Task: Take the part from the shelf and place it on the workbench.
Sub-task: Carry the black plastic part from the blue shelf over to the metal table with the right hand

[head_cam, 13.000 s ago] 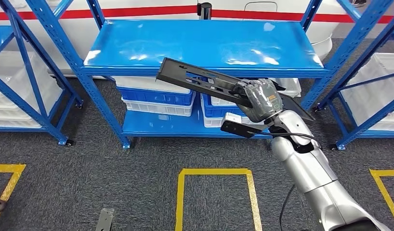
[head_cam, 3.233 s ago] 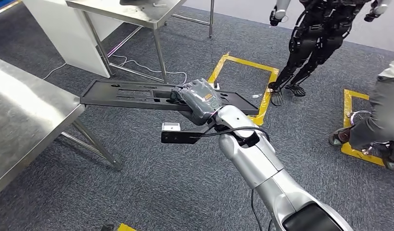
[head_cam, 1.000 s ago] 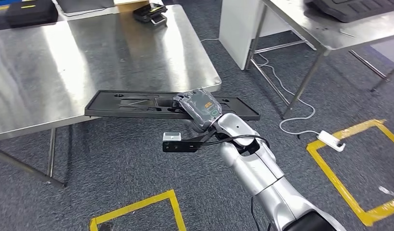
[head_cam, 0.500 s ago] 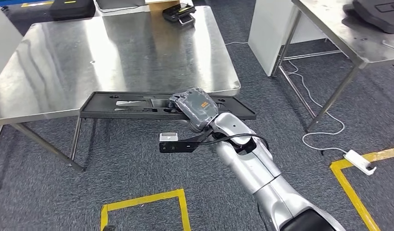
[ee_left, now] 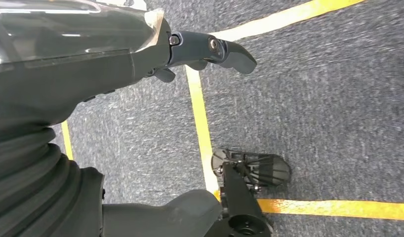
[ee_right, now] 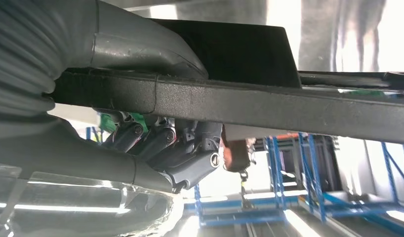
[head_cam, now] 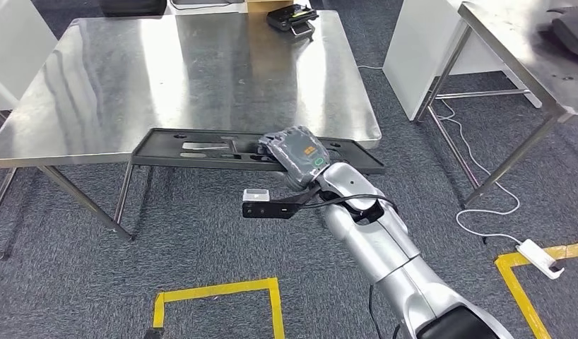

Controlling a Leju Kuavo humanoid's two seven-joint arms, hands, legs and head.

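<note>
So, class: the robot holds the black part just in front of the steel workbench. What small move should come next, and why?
Probably carry the black part forward over the workbench: the right hand grips it, and it sits at the near edge, mostly off the top.

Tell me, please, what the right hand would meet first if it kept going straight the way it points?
Probably nothing close: the right hand points slightly upward, over the steel workbench, holding the black part roughly level with the top. Depth is unclear.

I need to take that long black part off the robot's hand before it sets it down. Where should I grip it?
Grip the black part at its free end, left of the right hand, pinching the raised rim from the robot's near side. The steel workbench blocks the far side.
</note>
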